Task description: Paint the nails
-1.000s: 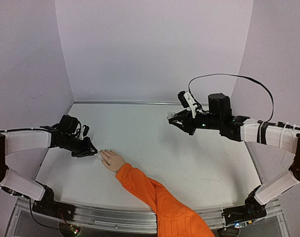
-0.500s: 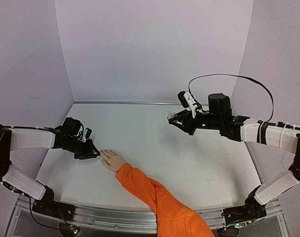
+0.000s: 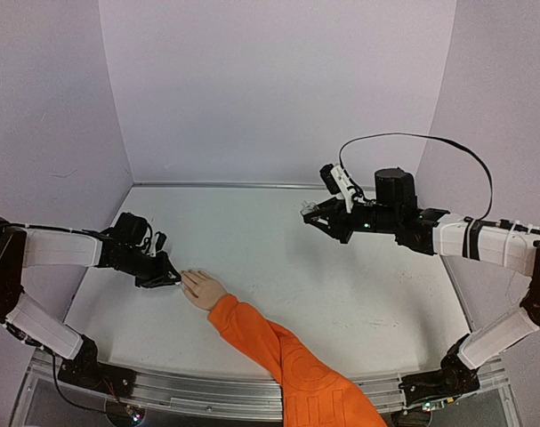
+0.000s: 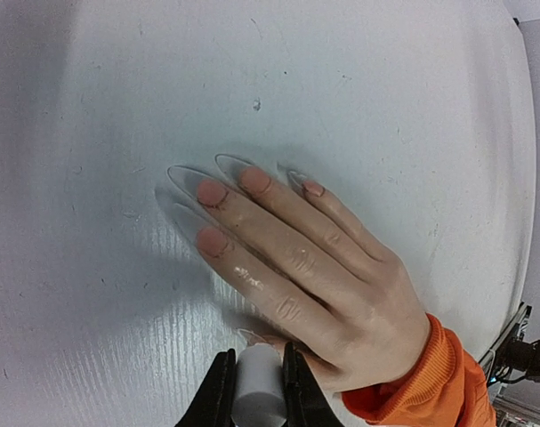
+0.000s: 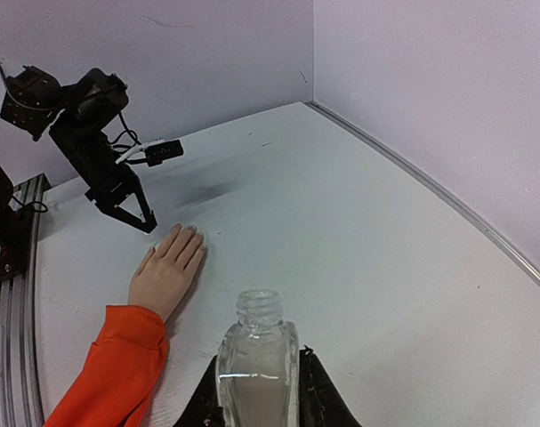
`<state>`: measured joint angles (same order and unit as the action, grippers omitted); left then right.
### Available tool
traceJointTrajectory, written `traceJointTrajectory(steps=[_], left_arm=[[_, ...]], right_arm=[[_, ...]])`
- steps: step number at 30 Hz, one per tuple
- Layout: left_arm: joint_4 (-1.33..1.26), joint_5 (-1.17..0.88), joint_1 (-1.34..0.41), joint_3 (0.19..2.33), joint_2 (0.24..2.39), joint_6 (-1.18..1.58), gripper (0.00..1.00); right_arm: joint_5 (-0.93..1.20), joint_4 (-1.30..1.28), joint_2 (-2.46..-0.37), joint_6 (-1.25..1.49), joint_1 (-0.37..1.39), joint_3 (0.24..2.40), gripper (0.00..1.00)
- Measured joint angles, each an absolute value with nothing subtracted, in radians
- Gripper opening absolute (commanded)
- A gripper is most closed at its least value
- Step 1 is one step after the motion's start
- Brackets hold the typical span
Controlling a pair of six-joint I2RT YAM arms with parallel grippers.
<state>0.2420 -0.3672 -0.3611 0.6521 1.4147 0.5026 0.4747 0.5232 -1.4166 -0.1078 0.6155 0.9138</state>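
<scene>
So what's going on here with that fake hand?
Two robot arms are working on a model hand in an orange sleeve, lying flat on the table. The left gripper grips a small white cap, probably the brush's, close beside the hand; no brush tip shows. The right gripper holds an open bottle off to the side. The nails look long and clear.

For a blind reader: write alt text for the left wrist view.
A pale mannequin hand lies palm-down on a white table, long clear nails, orange sleeve at the wrist. Below, the left fingers clamp a small white cylinder.
</scene>
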Motion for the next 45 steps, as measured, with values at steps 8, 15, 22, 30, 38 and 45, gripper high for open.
traceJointTrajectory(steps=[8,15,22,30,38,45], left_arm=[[0.242,-0.366,-0.361,0.652,1.417,0.502,0.0],[0.241,-0.361,-0.361,0.652,1.436,0.502,0.0],[0.234,-0.343,-0.361,0.653,1.449,0.498,0.0],[0.226,-0.31,-0.35,0.652,1.432,0.498,0.0],[0.261,-0.254,-0.339,0.654,1.249,0.498,0.0],[0.384,-0.266,-0.339,0.688,1.075,0.498,0.0]], right_arm=[[0.475,0.524,-1.417,-0.108,0.616,0.914,0.0],[0.475,0.523,-1.417,-0.108,0.616,0.914,0.0],[0.475,0.523,-1.417,-0.108,0.616,0.914,0.0],[0.475,0.524,-1.422,-0.108,0.616,0.914,0.0],[0.481,0.525,-1.422,-0.089,0.616,0.914,0.0],[0.491,0.551,-1.422,-0.043,0.616,0.913,0.0]])
